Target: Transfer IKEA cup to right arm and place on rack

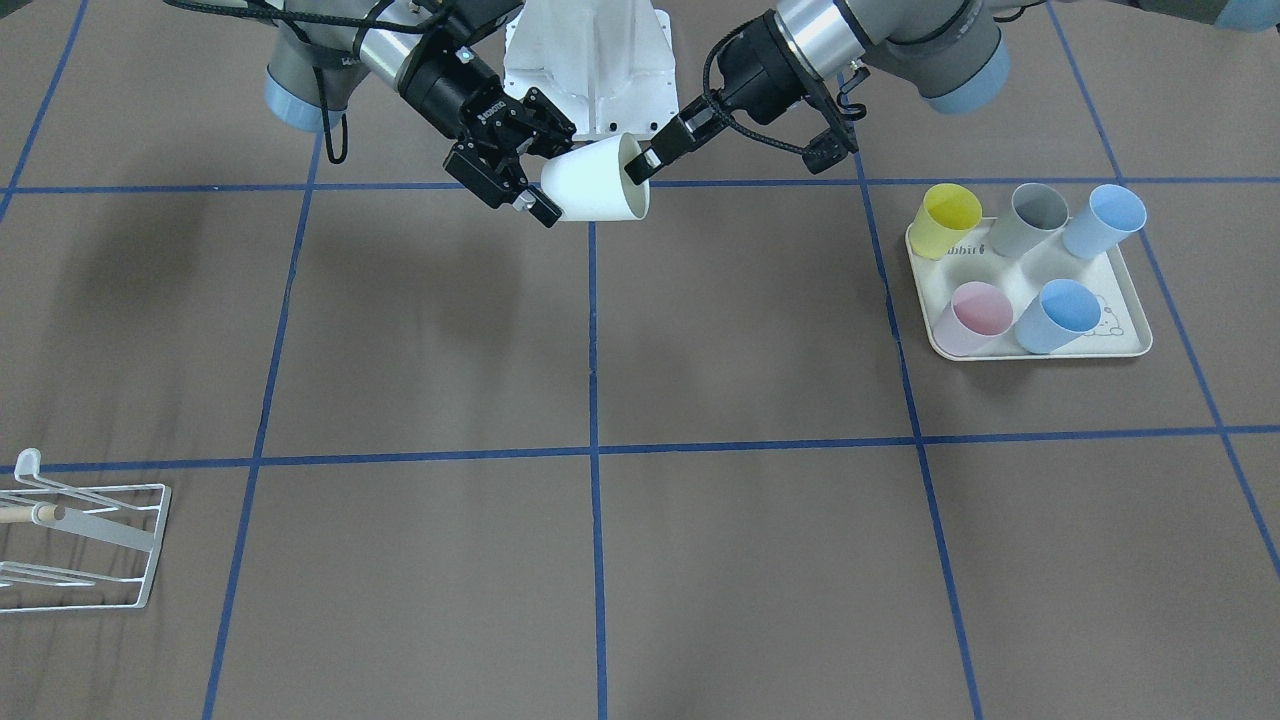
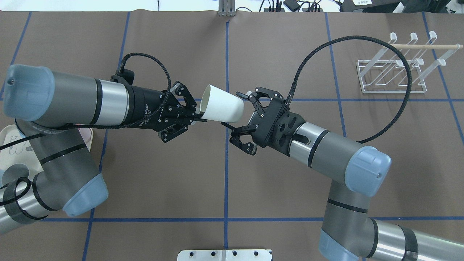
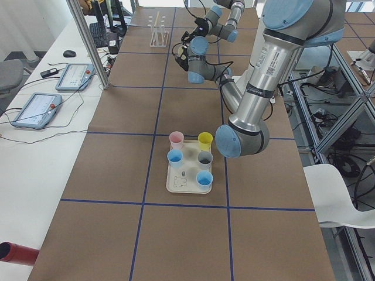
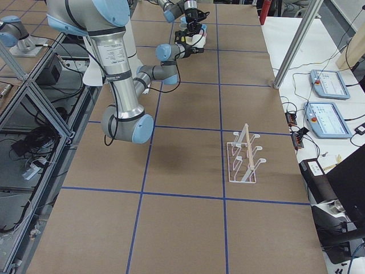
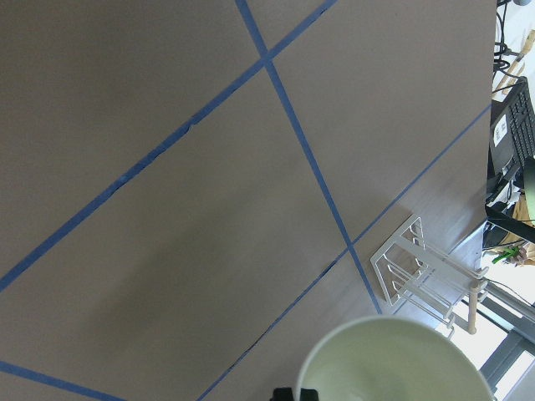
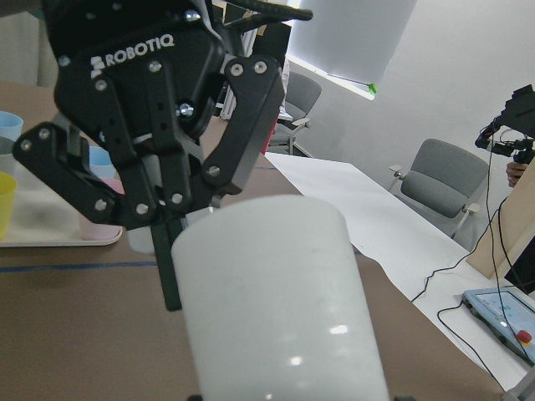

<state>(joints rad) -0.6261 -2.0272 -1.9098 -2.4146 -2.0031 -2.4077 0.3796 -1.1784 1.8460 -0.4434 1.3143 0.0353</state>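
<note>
The white IKEA cup (image 2: 222, 107) hangs on its side above the table's middle, between the two arms. My left gripper (image 2: 202, 117) is shut on the cup's rim, one finger inside the mouth and one outside. My right gripper (image 2: 233, 110) is open, its two fingers straddling the cup's closed end. The right wrist view shows the cup (image 6: 276, 301) filling the lower centre, with the left gripper behind it. In the front view the cup (image 1: 600, 182) points its mouth sideways toward the left gripper (image 1: 640, 165). The white wire rack (image 2: 395, 72) stands at the far right, empty.
A cream tray (image 1: 1100, 345) holds several coloured cups on the left arm's side. The rack (image 1: 80, 540) sits near the operators' edge. Blue tape lines grid the brown table. Tablets and cables lie on the side bench (image 4: 325, 103).
</note>
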